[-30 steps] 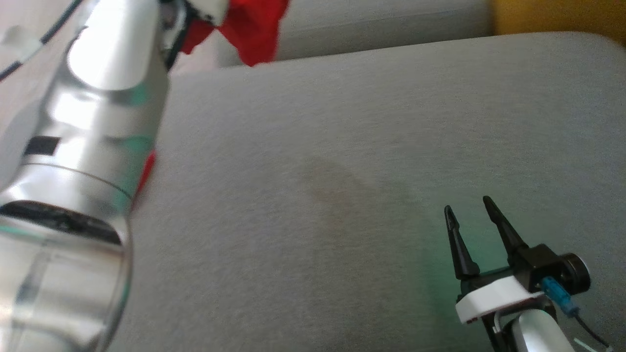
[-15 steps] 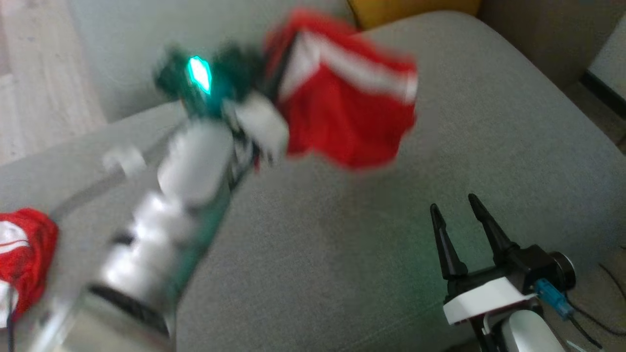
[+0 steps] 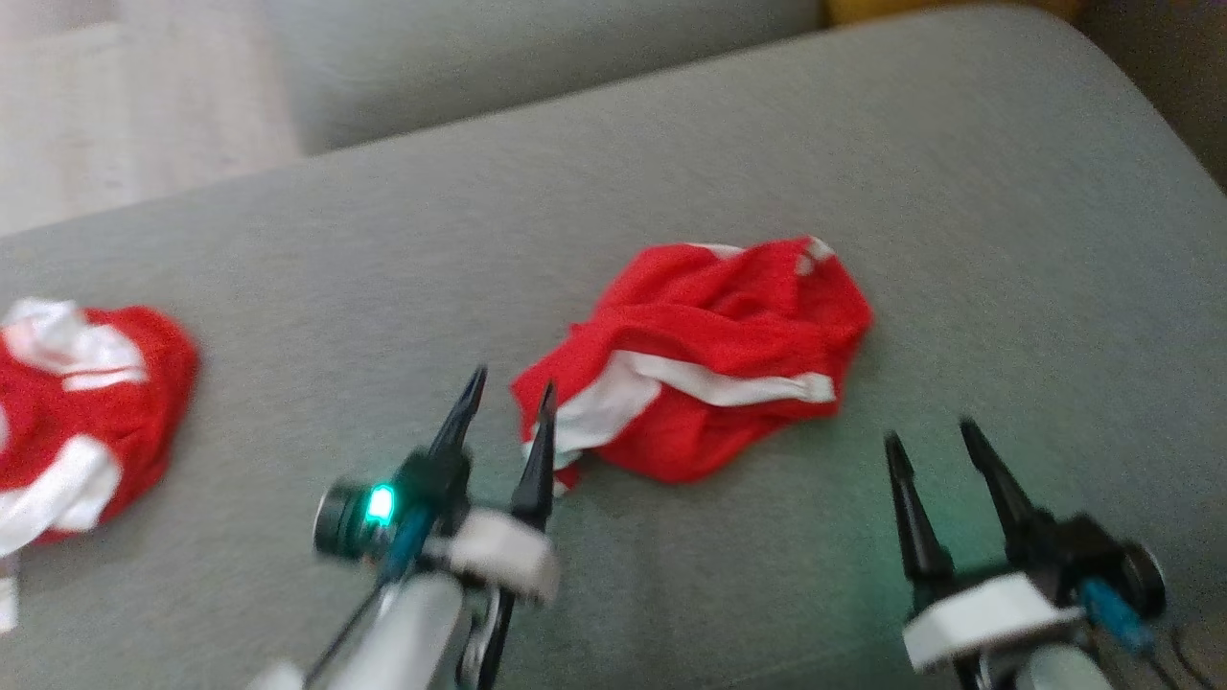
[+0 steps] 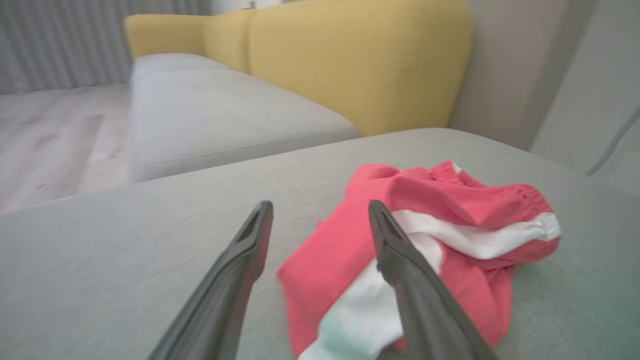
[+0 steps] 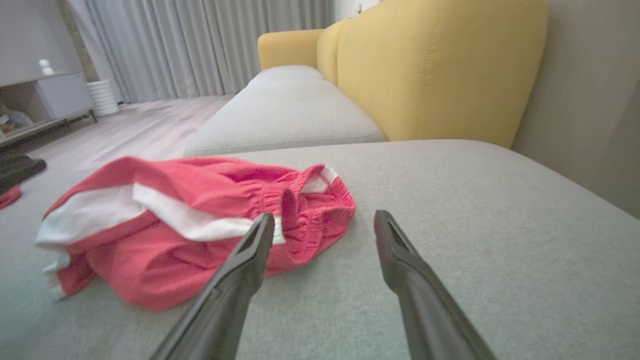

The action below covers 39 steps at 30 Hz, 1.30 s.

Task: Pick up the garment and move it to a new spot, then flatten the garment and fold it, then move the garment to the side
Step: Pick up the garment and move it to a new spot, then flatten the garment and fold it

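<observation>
Red shorts [image 3: 700, 364] w/ white stripe crumpled mid grey sofa cushion [image 3: 671, 172], left gripper [image 3: 513, 383] just beside their edge, jaws spread & empty, right gripper [image 3: 931, 434] near opp. side, jaws likewise spread, 2nd red garment [image 3: 77, 412] well apart.

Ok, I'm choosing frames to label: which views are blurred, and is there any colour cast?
Head view: motion-blurred throughout, left gripper smeared, green glow on the cushion. Left wrist view: soft, the garment tinted green at its near edge. Right wrist view: sharpest, though its fingers look soft.
</observation>
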{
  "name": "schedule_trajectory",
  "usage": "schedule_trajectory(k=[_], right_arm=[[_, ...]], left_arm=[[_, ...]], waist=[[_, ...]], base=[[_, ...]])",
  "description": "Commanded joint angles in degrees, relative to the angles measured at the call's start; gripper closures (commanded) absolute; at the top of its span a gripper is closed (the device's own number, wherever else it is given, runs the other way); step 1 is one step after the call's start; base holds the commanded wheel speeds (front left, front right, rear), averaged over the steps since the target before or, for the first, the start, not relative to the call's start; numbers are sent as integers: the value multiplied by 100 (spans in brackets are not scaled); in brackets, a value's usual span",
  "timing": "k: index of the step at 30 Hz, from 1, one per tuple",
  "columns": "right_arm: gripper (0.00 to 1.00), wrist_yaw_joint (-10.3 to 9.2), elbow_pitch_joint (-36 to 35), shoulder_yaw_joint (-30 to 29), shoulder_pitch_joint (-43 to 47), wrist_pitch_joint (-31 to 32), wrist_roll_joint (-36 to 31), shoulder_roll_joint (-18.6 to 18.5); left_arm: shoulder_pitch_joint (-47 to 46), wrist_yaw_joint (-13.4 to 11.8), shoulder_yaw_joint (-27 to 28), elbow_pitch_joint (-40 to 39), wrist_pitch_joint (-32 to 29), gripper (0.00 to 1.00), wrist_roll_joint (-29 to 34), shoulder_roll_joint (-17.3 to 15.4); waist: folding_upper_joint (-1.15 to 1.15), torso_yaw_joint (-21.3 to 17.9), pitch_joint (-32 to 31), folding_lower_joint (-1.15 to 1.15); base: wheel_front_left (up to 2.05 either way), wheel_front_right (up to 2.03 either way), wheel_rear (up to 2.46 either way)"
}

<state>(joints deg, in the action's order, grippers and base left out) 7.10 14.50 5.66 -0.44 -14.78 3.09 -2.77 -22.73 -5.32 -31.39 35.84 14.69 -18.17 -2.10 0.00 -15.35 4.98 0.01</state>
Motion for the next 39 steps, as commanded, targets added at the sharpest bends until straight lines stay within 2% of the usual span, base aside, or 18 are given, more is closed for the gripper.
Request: schedule_trajectory(k=[1,5,7,10,13,18,22,39], right_arm=[[0,39,-117,1,171,-22,-115,-11],[0,39,-132,-207,513,-22,-181,-15],[0,39,-160,-283,662,-22,-180,-15],[0,39,-197,-401,863,-22,-120,-14],[0,39,-208,-344,1005,-22,-51,-12],[0,39,-276,-262,1165,-22,36,-12],[0,39,-376,-224,1346,-22,54,-11],[0,39,-449,-275,1504,-22,125,-11]], left_arm=[[400,-135,417,-616,30,0,46,-79],[1401,-424,967,-1519,30,0,237,-78],[1839,-474,1193,-1854,30,0,348,-78],[2416,-369,1443,-2360,30,0,359,-78],[2840,-226,1617,-2807,30,0,659,-78],[3292,-135,1773,-3213,30,0,879,-78],[3621,-141,1876,-3110,30,0,933,-78],[3712,-296,1847,-2982,30,0,911,-78]], waist=[[0,694,-517,-1],[0,1183,-835,-1],[0,1391,-979,-1],[0,1634,-1194,-1],[0,1783,-1375,-1],[0,1899,-1583,-1],[0,1894,-1751,-1],[0,1691,-1737,-1]], base=[[0,0,0],[0,0,0],[0,0,0],[0,0,0],[0,0,0],[0,0,0],[0,0,0],[0,0,0]])
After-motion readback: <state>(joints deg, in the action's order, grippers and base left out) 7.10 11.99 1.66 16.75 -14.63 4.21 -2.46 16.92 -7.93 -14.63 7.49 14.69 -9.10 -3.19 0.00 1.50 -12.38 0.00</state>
